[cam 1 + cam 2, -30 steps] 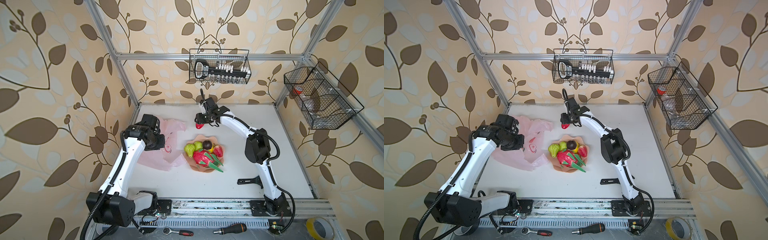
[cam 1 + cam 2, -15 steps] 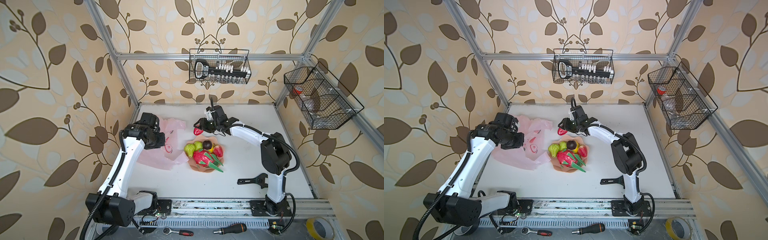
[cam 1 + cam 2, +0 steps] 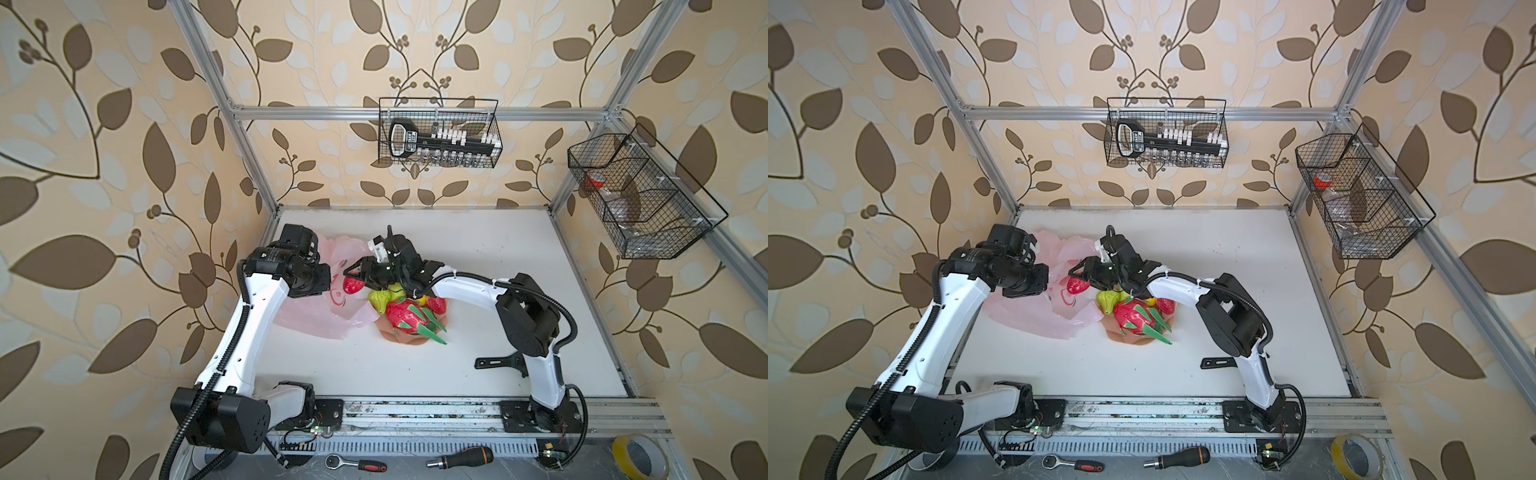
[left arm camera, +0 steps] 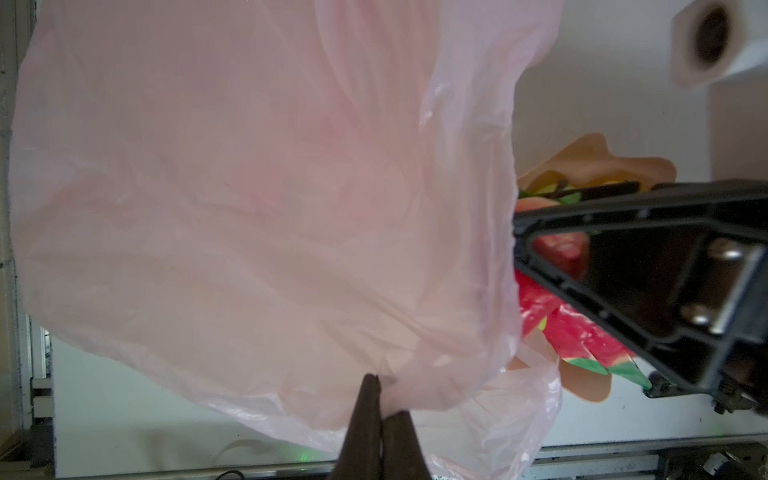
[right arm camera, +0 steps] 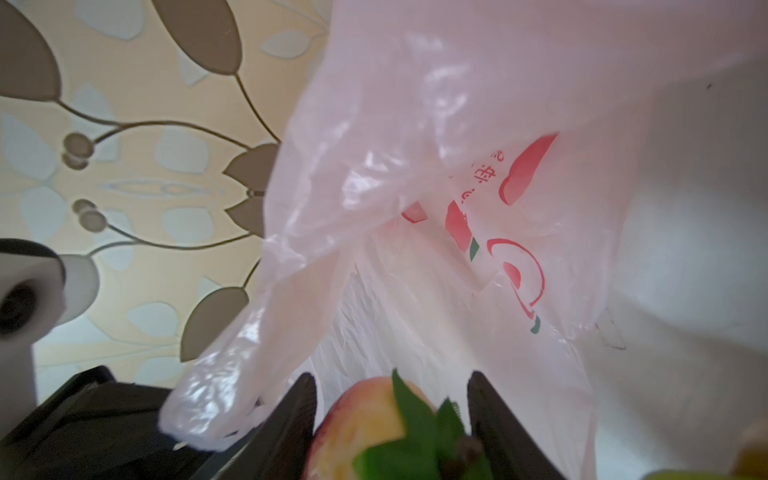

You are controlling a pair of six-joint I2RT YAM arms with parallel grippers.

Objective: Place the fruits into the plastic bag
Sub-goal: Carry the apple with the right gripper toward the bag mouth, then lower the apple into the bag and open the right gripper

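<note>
Over the last sec our R claw (image 3: 354, 281) swings from 12 o'clock of the scalloped bowl (image 3: 399, 337) round to approx 10 o'clock. It now hangs at the plastic bag (image 3: 316, 320) edge nearest the bowl. Its jaws sit about half apart, clamped either side of a strawberry (image 5: 361, 419). L claw (image 4: 377, 384) doesn't shift: jaws fully together, pinching a fold of bag film and holding it up off the table (image 3: 457, 257). The bag lies at 9 o'clock of the bowl, and in the R wrist view its crinkled mouth faces the incoming fruit. We read this as transport nearly done, release next; no fruit shows inside the bag yet. Dragon fruit (image 3: 405, 318), a pear (image 3: 380, 301), 2nd strawberry (image 3: 437, 304) etc. wait in the bowl.
</note>
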